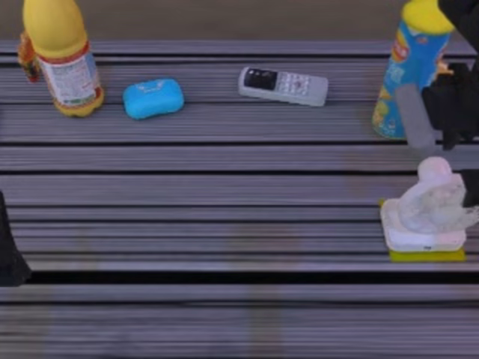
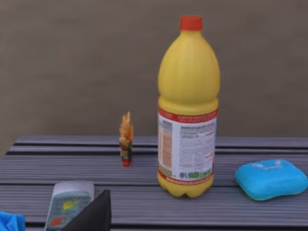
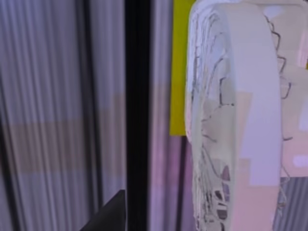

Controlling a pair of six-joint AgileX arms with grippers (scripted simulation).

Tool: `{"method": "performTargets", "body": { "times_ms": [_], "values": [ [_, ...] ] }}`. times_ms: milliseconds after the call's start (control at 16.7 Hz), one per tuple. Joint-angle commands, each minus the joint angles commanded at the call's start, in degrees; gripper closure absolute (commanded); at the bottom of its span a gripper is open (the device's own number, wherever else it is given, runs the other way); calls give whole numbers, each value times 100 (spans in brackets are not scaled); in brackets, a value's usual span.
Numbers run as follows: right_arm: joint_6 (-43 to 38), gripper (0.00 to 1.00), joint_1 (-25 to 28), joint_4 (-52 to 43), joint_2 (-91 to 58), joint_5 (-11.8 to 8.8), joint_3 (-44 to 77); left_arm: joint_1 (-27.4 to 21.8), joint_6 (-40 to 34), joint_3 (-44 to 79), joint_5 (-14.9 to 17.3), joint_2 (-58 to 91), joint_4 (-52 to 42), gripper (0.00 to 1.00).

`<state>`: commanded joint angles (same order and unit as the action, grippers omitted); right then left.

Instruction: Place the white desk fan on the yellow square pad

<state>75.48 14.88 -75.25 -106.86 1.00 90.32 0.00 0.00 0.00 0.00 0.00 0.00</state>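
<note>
Yellow bottle (image 1: 63,60), blue soap (image 1: 153,98) and remote (image 1: 283,85) untouched; left arm parked at table's left edge. At right, white desk fan (image 1: 430,213) sits on the yellow square pad (image 1: 426,256). Right gripper (image 1: 453,105) beside it, jaw state unclear. Placement looks done; retreat remains.

Top cam overhead; wrist cams low, R very close.

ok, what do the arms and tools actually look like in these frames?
Little shows. The right arm, at the top view's right edge above the white desk fan, is blocky matte black with one flat grey finger on its tool. The left arm is only a plain black wedge at the left edge. No cables or markings visible.
</note>
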Motion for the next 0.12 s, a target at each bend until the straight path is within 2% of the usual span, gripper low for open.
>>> {"method": "performTargets", "body": {
  "times_ms": [120],
  "values": [
    [0,0,0,0,0,0,0,0,0,0,0,0,0,0]
  ]
}}
